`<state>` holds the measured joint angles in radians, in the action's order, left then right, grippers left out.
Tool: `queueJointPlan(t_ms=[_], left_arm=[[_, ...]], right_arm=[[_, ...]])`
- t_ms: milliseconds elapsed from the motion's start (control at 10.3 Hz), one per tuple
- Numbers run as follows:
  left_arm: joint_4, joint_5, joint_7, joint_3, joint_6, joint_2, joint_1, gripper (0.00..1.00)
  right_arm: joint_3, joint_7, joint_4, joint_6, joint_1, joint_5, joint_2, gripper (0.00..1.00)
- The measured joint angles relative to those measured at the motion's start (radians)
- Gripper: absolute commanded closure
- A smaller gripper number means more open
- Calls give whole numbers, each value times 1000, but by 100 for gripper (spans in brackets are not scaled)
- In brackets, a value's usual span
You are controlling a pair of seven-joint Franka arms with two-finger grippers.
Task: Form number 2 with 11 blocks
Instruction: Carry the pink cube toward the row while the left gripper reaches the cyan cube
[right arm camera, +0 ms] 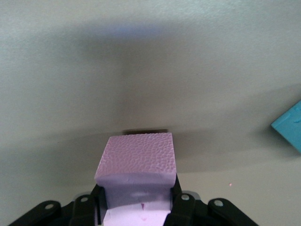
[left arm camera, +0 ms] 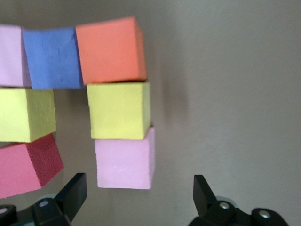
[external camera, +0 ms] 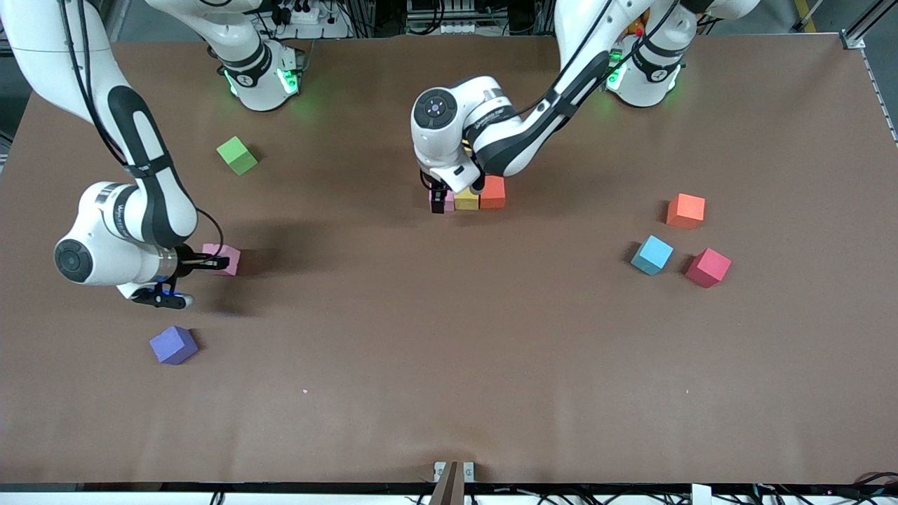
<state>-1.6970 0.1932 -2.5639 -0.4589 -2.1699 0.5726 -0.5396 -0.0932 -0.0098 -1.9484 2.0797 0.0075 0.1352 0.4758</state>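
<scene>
1. Two grippers, both mine. My right gripper (external camera: 217, 262) is clamped on a pink cube (right arm camera: 138, 160) at the right arm's end of the table. I cannot tell whether the cube is lifted.
2. One purple cube (external camera: 173, 344), loose, nearer the front camera than that grip.
3. One green cube (external camera: 237, 155), loose, no part of the job.
4. One figure (left arm camera: 117, 110) mid-table. Seven cubes show in the left wrist view: two pink, two yellow, one blue, one orange, one red.
5. My left gripper (left arm camera: 138, 186) stands wide open over the figure's end pink cube (left arm camera: 125, 160), holding nothing.
6. Handling, as I judge it: I should rise straight up so neither finger nudges the row.
7. Three loose cubes toward the left arm's end: orange (external camera: 685, 210), light blue (external camera: 652, 254), red (external camera: 708, 267).
8. Tally: pink three; yellow, orange, red two each; blue, light blue, purple, green one each.
</scene>
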Motion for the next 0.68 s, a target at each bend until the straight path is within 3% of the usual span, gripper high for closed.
queueJointPlan(t_ms=[291, 678], left_arm=[[0, 1, 127, 6, 74, -65, 144, 0], [-5, 4, 314, 9, 120, -81, 396, 0]], right_arm=[[57, 139, 29, -49, 42, 3, -9, 95], [205, 341, 59, -53, 93, 2, -31, 95]])
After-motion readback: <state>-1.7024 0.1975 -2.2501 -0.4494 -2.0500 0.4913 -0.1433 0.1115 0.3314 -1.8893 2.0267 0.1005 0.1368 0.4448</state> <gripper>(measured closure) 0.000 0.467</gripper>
